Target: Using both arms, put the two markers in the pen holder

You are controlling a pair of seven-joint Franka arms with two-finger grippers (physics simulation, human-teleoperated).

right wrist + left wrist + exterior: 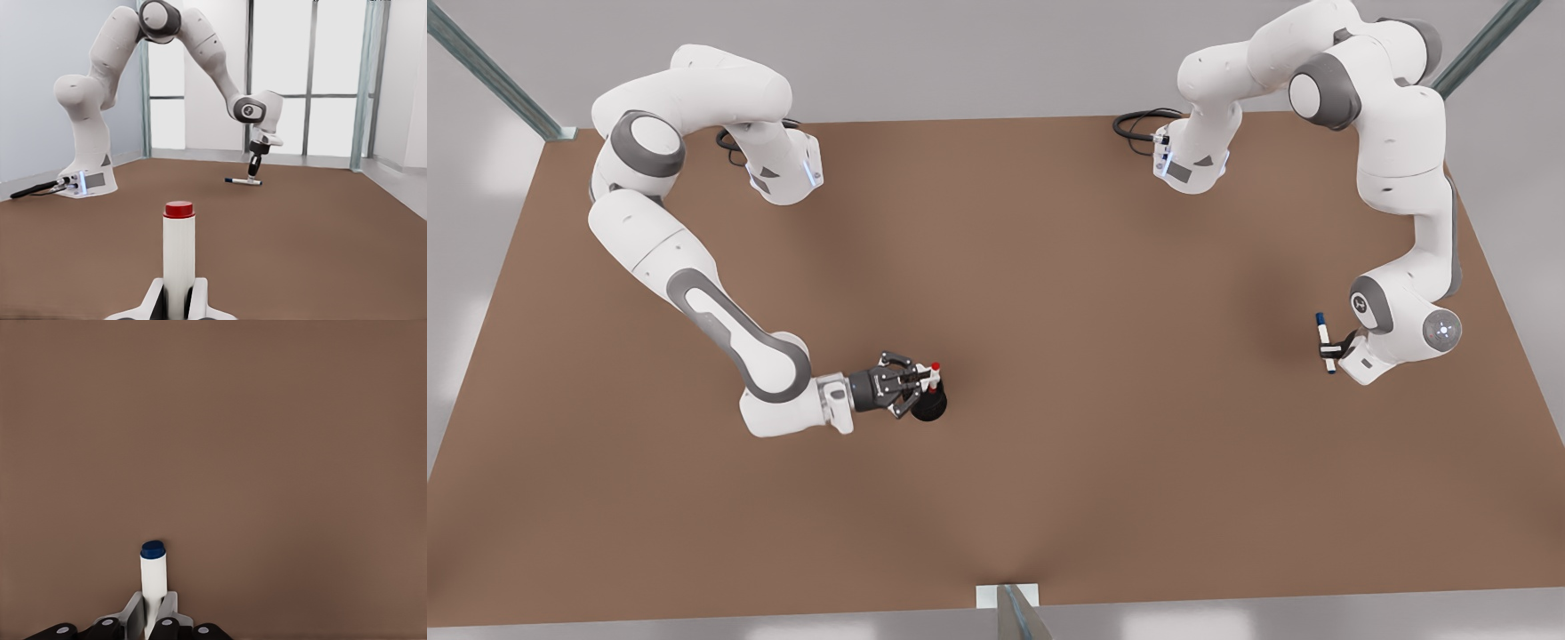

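Observation:
My right gripper [919,384] is shut on the red-capped marker [934,375], at the front view's left of centre. It holds the marker right at the far rim of the black pen holder [929,407]. In the right wrist view the white barrel of the red marker [179,247] rises between the fingers [155,299]. My left gripper [1336,348], at the front view's right, is shut on the blue-capped marker [1325,342]. That blue marker [153,577] is clamped between the fingers [135,617], low over the table. Far off, the blue marker [243,181] hangs level under the left gripper [254,168].
The brown table [1049,267] carries both arm bases [783,173] [1192,160] with cables at its far edge. Glass walls with metal posts [1014,609] surround it. Bare table lies between the two grippers.

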